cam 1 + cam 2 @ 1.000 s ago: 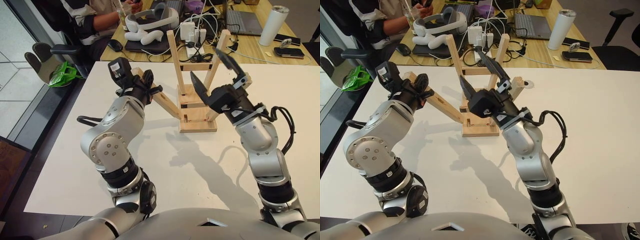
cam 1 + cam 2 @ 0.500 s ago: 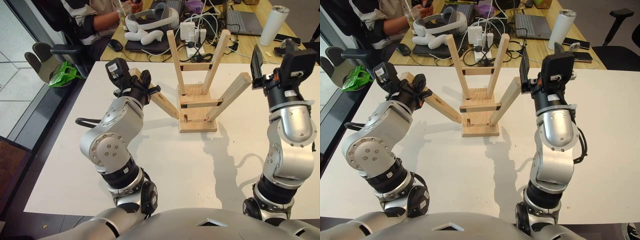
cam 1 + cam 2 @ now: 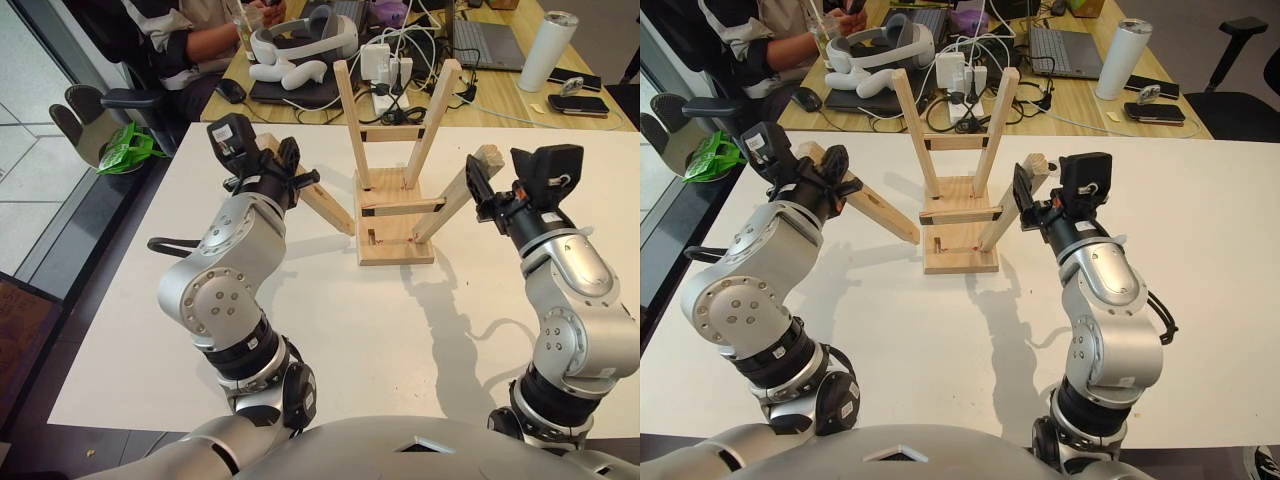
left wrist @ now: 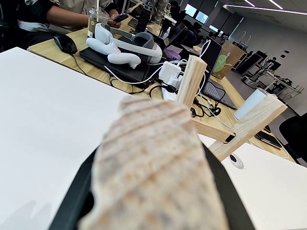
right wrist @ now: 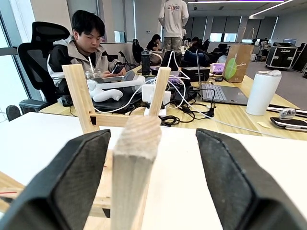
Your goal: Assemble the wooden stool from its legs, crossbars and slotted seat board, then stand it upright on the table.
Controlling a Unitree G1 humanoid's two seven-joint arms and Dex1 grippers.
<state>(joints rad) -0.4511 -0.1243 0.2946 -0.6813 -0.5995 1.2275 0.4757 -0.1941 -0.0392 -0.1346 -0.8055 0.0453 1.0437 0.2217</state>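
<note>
Right wrist view — gripper [image 5: 150, 140] astride leg [image 5: 135, 160]

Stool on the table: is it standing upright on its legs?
No, the stool rests on its seat board on the white table, with its legs pointing upward.

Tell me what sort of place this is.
Probably an open-plan office or lab workspace: a wooden desk carries a laptop, a white headset and tangled chargers, and a black office chair stands at it.
</note>
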